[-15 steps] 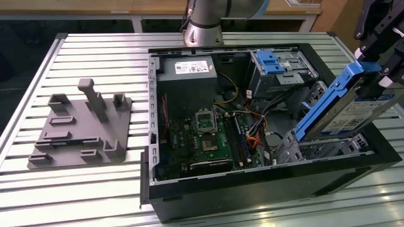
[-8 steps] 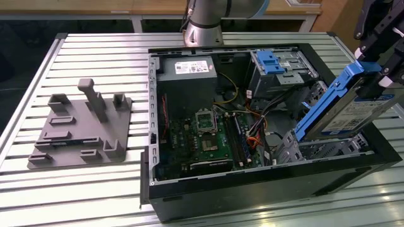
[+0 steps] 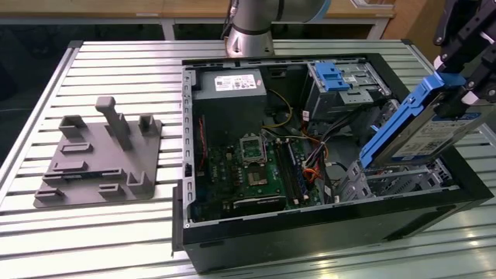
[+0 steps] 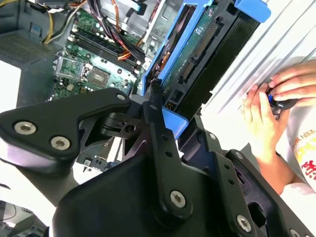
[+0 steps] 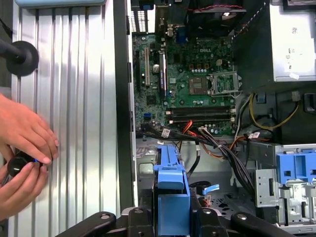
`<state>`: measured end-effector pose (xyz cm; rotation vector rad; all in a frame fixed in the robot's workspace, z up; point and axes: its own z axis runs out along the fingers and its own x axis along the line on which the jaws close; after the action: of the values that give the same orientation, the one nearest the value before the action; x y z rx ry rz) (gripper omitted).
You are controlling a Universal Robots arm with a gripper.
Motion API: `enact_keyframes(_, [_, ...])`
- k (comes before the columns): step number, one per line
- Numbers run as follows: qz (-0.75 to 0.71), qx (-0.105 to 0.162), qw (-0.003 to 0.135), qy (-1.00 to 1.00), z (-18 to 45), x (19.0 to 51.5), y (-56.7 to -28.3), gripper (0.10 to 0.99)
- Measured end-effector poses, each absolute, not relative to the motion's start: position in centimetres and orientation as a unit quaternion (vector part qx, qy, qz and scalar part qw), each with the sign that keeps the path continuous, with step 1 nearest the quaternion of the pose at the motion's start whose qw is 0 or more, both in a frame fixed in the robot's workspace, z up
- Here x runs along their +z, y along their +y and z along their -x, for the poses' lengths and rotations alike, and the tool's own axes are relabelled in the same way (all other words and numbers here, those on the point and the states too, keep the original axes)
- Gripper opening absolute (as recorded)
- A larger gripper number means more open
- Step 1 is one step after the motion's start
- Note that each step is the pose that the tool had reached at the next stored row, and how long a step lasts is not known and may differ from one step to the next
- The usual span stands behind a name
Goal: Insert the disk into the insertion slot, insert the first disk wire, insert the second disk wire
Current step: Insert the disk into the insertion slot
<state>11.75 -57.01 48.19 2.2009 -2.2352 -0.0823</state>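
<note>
Exterior view, right-hand side: gripper (image 3: 465, 93) clamped on the upper end of the disk (image 3: 424, 136), black fingers pressed against both flat faces. Disk tilted steeply, white label face toward the camera, blue carrier edge running down toward the exterior view's left. Lower end hanging over the insertion slot (image 3: 399, 181), the grey perforated cage in the corner of the open computer case (image 3: 310, 238) nearest the camera on the exterior view's right. Perhaps just clear of the cage's top edge, with contact hard to judge from this angle. Not yet seated in the bay.

Farther back in the case, a second metal cage bearing a wide blue latch (image 3: 333, 75), well apart from the held drive. Green motherboard (image 3: 252, 168) on the case floor, power supply (image 3: 229, 96) behind it, loose cables (image 3: 310, 145) between board and cages. Case resting on a slatted metal table (image 3: 116, 64), a grey fixture plate (image 3: 97, 157) beside it on the exterior view's left. Arm base (image 3: 250, 26) mounted behind the case.

First wrist view: disk (image 5: 170, 187) seen edge-on, blue carrier gripped in the gripper (image 5: 170, 224), motherboard (image 5: 192, 84) beyond. Outside the case wall, a person's two hands (image 5: 24, 148) around a small black object (image 5: 17, 165) over the table slats.

Second wrist view: hands (image 4: 269, 108) beside the case, disk (image 4: 197, 64) with its circuit-board face and connector showing, held in the gripper (image 4: 173, 118).
</note>
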Motion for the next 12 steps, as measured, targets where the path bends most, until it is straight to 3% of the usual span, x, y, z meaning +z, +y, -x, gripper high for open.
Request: enact_keyframes(12, [-0.703, -0.024, -0.010, -0.711, -11.73, 48.19, -57.04, 0.365])
